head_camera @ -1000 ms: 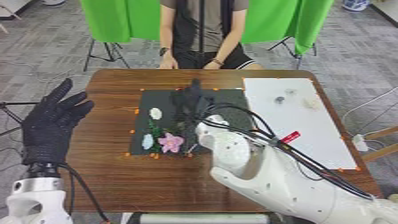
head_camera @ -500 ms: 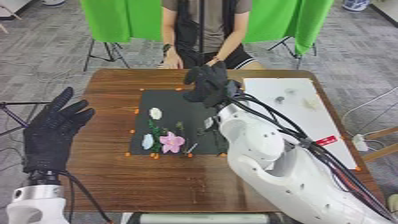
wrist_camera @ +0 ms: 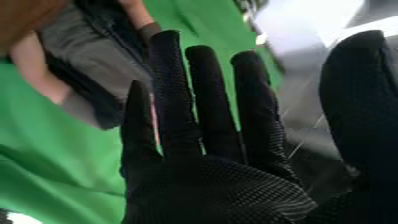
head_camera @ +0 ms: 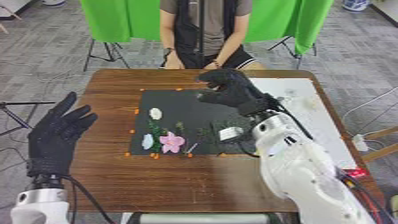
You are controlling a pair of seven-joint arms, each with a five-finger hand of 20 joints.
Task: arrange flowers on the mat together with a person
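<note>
Holding right hand [head_camera: 233, 93] over mat [head_camera: 182, 107], empty, with fingers apart; left hand also empty, fingers apart, by table's left edge. Could snag pink flower [head_camera: 171, 142] on slack cable [head_camera: 245, 150] if swung low toward counter [head_camera: 191, 185].

Black cables [head_camera: 85, 194] trail from your rounded white right arm [head_camera: 298, 172], which bears a red label [head_camera: 356, 172], and white left arm [head_camera: 41, 201]; your left hand [head_camera: 55, 142] and right hand [head_camera: 238, 94] are gloved in textured black.

No readable text, numbers or signs.
</note>
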